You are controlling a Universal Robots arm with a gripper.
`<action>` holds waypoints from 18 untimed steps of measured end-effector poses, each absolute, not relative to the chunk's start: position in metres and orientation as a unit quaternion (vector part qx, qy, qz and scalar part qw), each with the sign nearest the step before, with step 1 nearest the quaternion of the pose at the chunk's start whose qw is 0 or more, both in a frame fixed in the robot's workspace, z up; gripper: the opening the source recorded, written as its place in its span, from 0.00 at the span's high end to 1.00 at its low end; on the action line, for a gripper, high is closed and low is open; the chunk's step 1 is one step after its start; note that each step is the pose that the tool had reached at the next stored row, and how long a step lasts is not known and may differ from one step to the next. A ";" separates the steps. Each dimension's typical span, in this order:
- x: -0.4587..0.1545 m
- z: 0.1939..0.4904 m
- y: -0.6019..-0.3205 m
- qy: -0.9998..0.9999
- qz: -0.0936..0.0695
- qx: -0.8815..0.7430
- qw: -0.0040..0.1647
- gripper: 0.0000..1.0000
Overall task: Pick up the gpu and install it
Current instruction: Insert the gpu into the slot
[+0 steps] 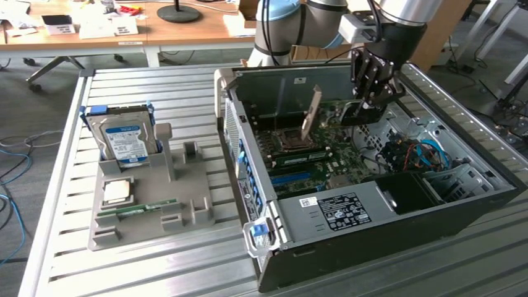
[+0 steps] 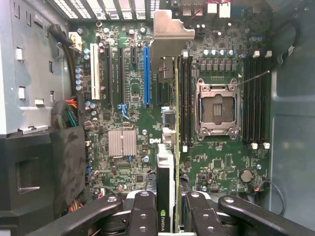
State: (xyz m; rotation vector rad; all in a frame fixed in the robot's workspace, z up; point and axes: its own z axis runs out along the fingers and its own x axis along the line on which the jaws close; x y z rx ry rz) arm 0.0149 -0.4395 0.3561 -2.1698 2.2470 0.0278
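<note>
My gripper (image 1: 369,104) reaches down into the open computer case (image 1: 387,241) and is shut on the gpu (image 1: 353,115). The card hangs on edge above the motherboard (image 1: 326,167), its silver end bracket (image 1: 312,114) pointing away from the fingers. In the wrist view the gpu (image 2: 166,167) shows edge-on between my two black fingers (image 2: 143,212), with my gripper (image 2: 170,209) clamped on its fan side. Its bracket (image 2: 170,30) sits at the far end, beside the blue slot (image 2: 146,76) and close to the memory slots (image 2: 187,98).
An empty CPU socket (image 2: 216,108) lies beyond the memory slots. A grey power supply (image 1: 363,207) fills the case's near end, and cables (image 1: 412,151) lie at the exterior view's right. A grey holder (image 1: 148,198) left of the case carries a hard drive (image 1: 125,139), a processor (image 1: 117,190) and a memory stick (image 1: 140,209).
</note>
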 end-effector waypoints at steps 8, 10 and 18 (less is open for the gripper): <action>0.013 0.356 -0.439 0.719 0.009 -0.695 0.009 0.73; 0.012 0.356 -0.439 0.719 0.009 -0.695 0.009 0.73; 0.012 0.355 -0.439 0.719 0.009 -0.695 0.009 0.73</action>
